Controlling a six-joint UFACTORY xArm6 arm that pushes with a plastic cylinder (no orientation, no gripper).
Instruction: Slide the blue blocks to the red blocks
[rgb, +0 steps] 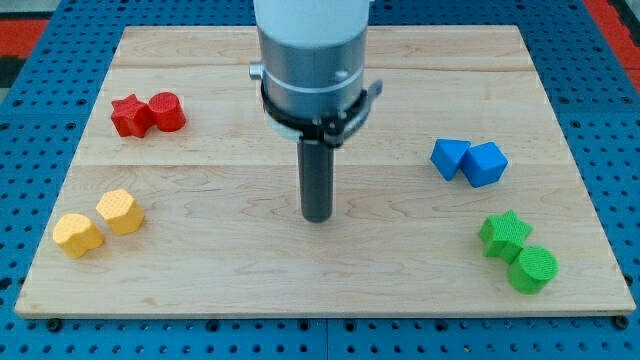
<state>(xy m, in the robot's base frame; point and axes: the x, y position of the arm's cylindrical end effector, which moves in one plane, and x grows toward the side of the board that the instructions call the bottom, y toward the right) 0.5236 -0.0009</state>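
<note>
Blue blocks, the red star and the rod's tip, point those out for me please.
blue blocks (469, 161), camera view, on the seam where the two touch.
red star block (129, 115), camera view, on its top face.
my tip (317, 217), camera view, on the rod's very bottom end, at the board's middle.

Only my tip (317, 216) stands on the bare wood between the blue blocks (468, 161) and red blocks (148, 114).
</note>
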